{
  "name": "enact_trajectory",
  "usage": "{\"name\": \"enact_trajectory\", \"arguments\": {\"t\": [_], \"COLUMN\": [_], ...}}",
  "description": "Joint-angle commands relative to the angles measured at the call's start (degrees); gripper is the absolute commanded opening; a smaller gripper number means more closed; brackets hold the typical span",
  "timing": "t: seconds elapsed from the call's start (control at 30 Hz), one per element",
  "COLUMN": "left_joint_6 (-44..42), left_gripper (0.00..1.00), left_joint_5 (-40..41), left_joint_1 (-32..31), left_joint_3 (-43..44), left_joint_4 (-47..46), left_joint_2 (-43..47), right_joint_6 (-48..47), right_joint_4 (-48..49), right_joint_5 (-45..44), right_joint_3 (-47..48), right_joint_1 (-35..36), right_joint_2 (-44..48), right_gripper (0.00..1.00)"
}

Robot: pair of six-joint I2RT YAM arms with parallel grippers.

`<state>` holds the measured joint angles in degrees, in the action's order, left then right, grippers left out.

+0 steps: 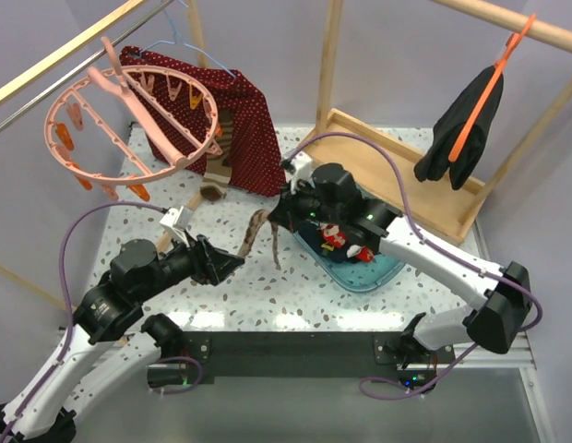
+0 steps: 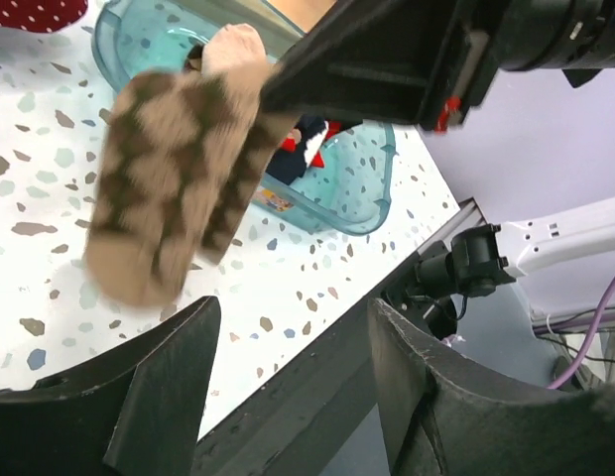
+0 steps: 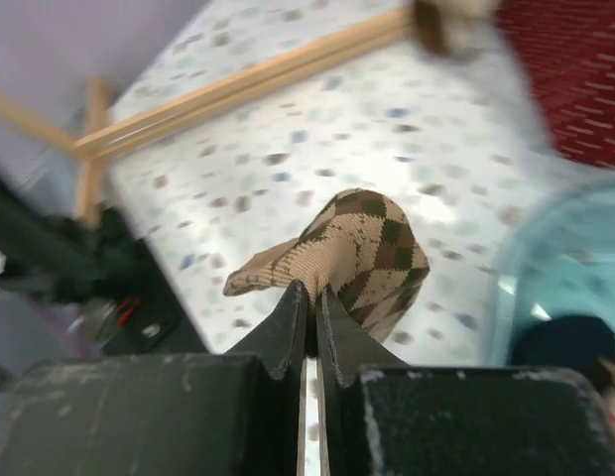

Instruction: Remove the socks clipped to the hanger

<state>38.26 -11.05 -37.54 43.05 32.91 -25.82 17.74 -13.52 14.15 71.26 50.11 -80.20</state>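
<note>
Hanger [image 1: 129,90], a round pink plastic ring with spokes and a hook, is hanging tilted from a rail, well to the far left of the teal bin [image 1: 378,277]. Small pink and orange clips [image 1: 138,191] are dangling around its rim. A red white-dotted cloth [image 1: 254,129] is hanging behind it, also on the far-left side of the bin. A black garment [image 1: 461,129] is hanging well off to the bin's far right.

One brown-and-tan sock [image 1: 217,166] is hanging from the side of the ring nearest the bin, in front of the red cloth. Navy socks with red marks [image 1: 337,240] are lying inside the bin.

The right gripper [image 1: 281,214] is hovering just beside the bin's left rim. Its jaws are squeezing together with almost no gap, pinching a tan argyle sock [image 1: 258,226] by one end. This sock is showing dark brown diamonds on a light tan ground, and it is drooping from the fingertips above the speckled table, just left of the bin.

The left gripper [image 1: 232,266] is hovering further left of the bin, near the drooping sock. Its jaws are standing wide apart and are holding nothing.
</note>
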Motion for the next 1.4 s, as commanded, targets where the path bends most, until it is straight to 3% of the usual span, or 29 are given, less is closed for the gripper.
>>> {"name": "enact_trajectory", "arguments": {"t": [0.0,0.17,0.37,0.4,0.53,0.63,0.73,0.87,1.0,1.13,1.37], "left_joint_6": [-1.3,-1.5,-1.8,-2.0,-2.2,-2.4,-2.4,-2.2,-2.1,-2.0,-2.1], "left_gripper": [0.66,0.66,0.66,0.66,0.66,0.66,0.66,0.66,0.66,0.66,0.66], "left_joint_5": [2.3,2.7,2.4,2.3,2.3,2.5,3.0,4.3,5.9,8.0,13.9], "left_joint_1": [0.0,0.0,0.0,0.0,0.0,0.0,0.0,0.0,-0.1,0.0,0.0], "left_joint_3": [2.5,2.5,2.4,2.3,2.4,2.5,2.7,3.2,4.0,5.2,8.8], "left_joint_4": [0.8,1.2,0.9,0.9,1.1,1.5,2.5,4.1,6.5,9.0,15.0], "left_joint_2": [0.9,1.0,0.7,0.7,0.7,1.0,1.4,2.9,4.0,5.3,9.4], "right_joint_6": [-0.2,-0.4,-3.6,-3.9,-5.7,-7.9,-7.3,-3.9,-1.3,5.2,10.2], "right_joint_4": [-6.8,-12.7,-16.5,-16.7,-18.5,-16.4,-8.8,3.0,11.1,22.1,26.9], "right_joint_5": [-17.2,-27.5,-31.7,-31.9,-28.1,-19.7,-9.5,-3.2,-3.7,-8.0,-13.4], "right_joint_3": [-1.0,-2.4,-2.3,-2.2,1.1,4.1,6.8,9.3,14.7,18.0,25.1], "right_joint_1": [-5.4,-13.4,-18.4,-18.6,-18.7,-18.7,-18.5,-14.7,-7.4,-5.4,-4.4], "right_joint_2": [6.4,11.1,12.5,12.2,6.3,2.1,-2.2,-7.6,-16.8,-24.2,-35.7], "right_gripper": [0.0,0.0,0.02,0.07,0.59,0.75,0.76,0.76,0.78,0.9,0.96]}}
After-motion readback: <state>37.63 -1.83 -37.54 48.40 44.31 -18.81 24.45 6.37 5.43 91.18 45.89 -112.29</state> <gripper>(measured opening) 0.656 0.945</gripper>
